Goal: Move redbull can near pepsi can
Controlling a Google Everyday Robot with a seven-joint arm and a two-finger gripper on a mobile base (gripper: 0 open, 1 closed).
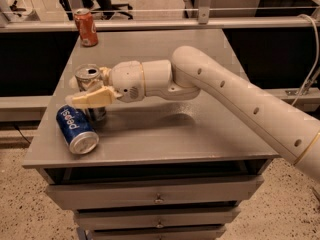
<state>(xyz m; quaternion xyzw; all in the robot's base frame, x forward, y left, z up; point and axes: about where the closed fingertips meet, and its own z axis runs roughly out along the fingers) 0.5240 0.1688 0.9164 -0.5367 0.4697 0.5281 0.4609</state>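
Note:
The redbull can point(90, 79) is slim with a shiny metal top and stands upright at the left of the grey table point(165, 129). My gripper point(88, 90) is opening around the redbull can, one finger point(92, 98) across its front. The pepsi can point(75, 129), dark blue with white lettering, lies on its side near the table's front left corner. The redbull can stands right beside the pepsi can's far end; I cannot tell whether they touch.
An orange can point(86, 27) stands upright at the table's back left corner. The table has drawers point(158, 198) below its front edge. A rail point(150, 24) runs behind the table. My arm point(240, 99) stretches across from the right.

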